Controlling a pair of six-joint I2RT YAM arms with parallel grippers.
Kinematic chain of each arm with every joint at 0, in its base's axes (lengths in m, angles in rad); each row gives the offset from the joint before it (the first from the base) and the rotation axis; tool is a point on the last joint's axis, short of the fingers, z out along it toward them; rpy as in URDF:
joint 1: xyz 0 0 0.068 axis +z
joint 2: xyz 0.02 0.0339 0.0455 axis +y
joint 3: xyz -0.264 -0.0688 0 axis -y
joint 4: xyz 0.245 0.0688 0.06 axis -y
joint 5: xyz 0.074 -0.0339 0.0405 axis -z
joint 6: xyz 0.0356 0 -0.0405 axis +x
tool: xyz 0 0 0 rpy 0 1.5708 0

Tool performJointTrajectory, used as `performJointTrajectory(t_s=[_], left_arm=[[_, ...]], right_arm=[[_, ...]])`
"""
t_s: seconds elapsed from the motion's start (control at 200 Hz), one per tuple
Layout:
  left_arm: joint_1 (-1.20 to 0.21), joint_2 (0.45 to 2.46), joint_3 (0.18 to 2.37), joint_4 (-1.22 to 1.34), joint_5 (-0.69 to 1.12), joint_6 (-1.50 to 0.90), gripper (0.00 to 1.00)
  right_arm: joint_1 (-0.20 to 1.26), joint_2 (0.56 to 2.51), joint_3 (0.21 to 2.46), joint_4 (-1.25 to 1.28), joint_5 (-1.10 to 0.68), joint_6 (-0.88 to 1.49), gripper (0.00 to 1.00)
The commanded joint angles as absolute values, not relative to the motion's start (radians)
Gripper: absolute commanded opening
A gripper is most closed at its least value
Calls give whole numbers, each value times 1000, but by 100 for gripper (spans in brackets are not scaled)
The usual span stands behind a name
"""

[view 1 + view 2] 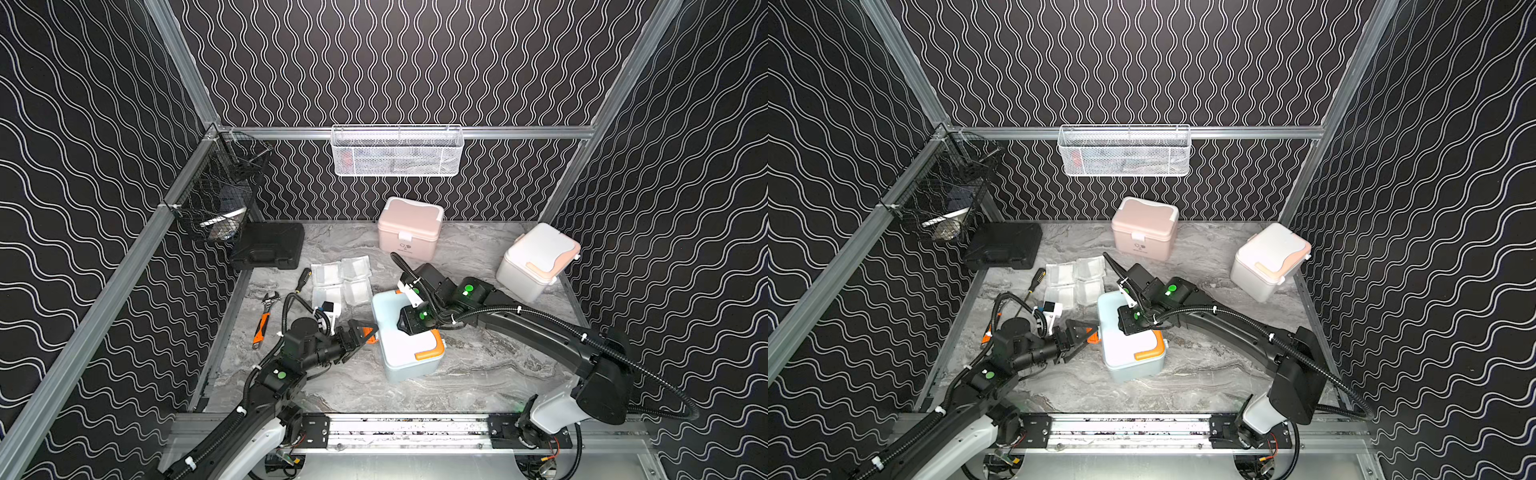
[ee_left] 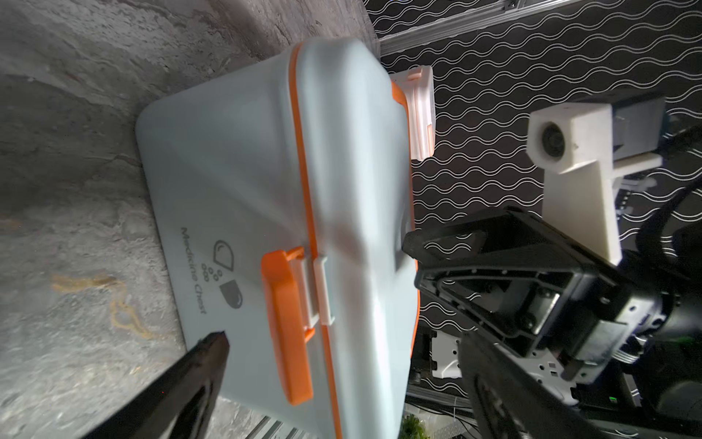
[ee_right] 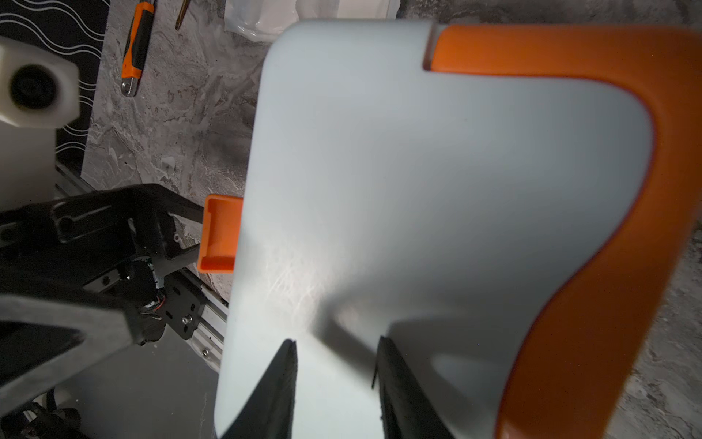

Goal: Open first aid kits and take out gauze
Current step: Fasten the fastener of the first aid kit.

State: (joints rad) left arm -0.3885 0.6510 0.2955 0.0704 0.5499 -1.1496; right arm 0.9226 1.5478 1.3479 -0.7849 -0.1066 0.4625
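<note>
Blue-grey kit: the first aid kit with orange trim (image 1: 409, 353) stood near the middle of the desk (image 1: 478, 374), lid down, orange handle (image 1: 430, 349) folded flat on top.
Latch: the orange latch (image 1: 369, 335) on its front faced the left arm.
Left gripper: the left gripper (image 1: 368, 336) was level with the latch, jaws spread wide, one to either side of it and gripping nothing.
Right gripper: the right gripper (image 3: 336, 340) hung over the lid, jaws partly spread with only bare lid between them; whether the tips touched the lid could not be told.
Gauze: several gauze packets (image 1: 343, 276) lay flat in a cluster on the desk just behind the blue-grey kit.
Pink kit: the pink kit (image 1: 409, 228) stood closed by the back wall.
White kit: the white kit with peach trim (image 1: 536, 262) sat closed at the far right.
Other items: a black case (image 1: 268, 245), a screwdriver (image 1: 303, 278) and a wrench (image 1: 264, 318) lay along the left side.
</note>
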Motion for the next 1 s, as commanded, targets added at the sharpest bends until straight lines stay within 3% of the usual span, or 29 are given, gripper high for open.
performJointTrajectory(t_s=[0.0, 0.996], left_arm=[[-387, 640, 336, -14, 550, -1105, 99], [-388, 746, 380, 166, 602, -1167, 99]], right_arm=[[923, 1549, 1339, -856, -91, 468, 38], [923, 1555, 1341, -844, -94, 468, 38]])
